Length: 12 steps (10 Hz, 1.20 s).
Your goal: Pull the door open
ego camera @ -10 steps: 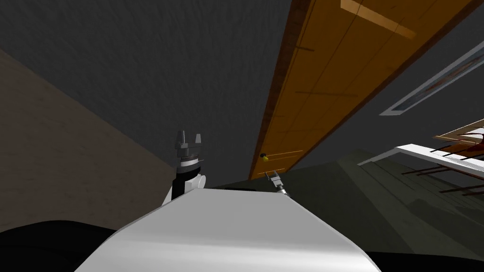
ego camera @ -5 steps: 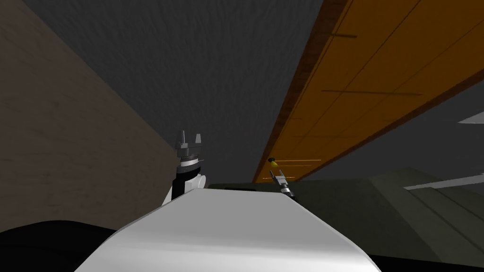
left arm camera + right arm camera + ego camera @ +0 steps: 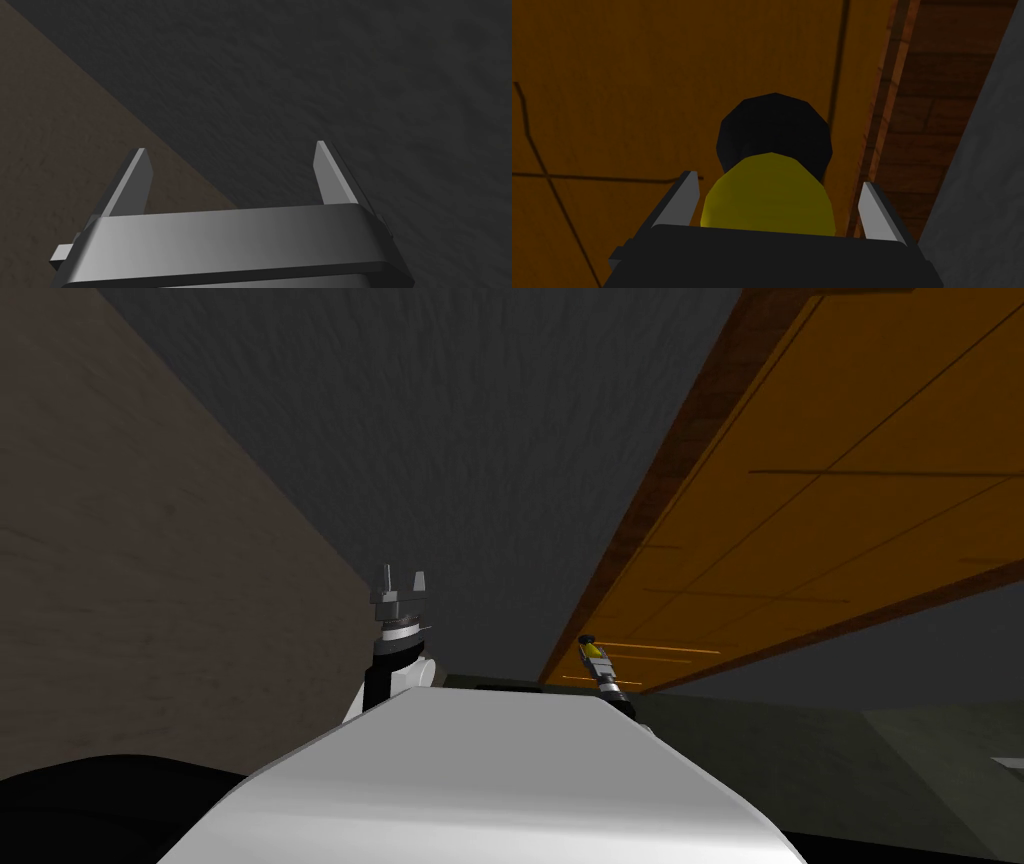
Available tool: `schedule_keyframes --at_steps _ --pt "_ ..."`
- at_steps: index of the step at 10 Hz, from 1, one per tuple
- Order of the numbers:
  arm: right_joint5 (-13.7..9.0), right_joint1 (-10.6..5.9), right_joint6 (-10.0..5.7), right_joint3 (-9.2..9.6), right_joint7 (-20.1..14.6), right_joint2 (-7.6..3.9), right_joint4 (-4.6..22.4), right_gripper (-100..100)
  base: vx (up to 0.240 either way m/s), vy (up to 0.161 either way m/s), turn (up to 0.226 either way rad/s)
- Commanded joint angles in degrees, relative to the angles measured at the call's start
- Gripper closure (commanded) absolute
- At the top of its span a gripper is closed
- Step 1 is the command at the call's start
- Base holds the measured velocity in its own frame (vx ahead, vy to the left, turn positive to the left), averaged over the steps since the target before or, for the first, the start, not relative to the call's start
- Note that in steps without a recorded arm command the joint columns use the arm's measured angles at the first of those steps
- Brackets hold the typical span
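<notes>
L arm [image 3: 396,672] raised, jaws wide apart; R arm [image 3: 611,685] extended fwd, jaws spread too.

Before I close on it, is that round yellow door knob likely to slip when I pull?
Probably somewhat: the round yellow door knob looks smooth and curved, so the right gripper's thin jaws may slide off. It seems rigid, fixed on a black round base on the orange panelled door, so it should not flex.

The orange panelled door [image 3: 860,538] has a dark brown frame [image 3: 690,458]. Its round yellow knob [image 3: 768,195] sits on a black base [image 3: 774,125].
</notes>
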Motion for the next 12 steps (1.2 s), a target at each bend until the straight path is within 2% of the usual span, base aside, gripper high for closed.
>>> schedule_keyframes --at_steps 1,2,7,8,12 --pt "0.0 0.0 0.0 0.0 0.0 0.0 0.0 -100 0.016 -0.009 -0.005" --pt "0.0 0.0 0.0 0.0 0.0 0.0 0.0 100 0.0 0.0 0.0" --pt "0.0 0.0 0.0 0.0 0.0 0.0 0.0 100 0.0 0.0 0.0" --pt "-0.94 -0.17 0.22 0.36 -2.07 -0.15 0.06 100 -0.039 -0.011 0.054" --pt "-2.58 -0.43 0.45 1.1 -5.78 -0.27 0.15 100 -0.055 -0.018 0.045"
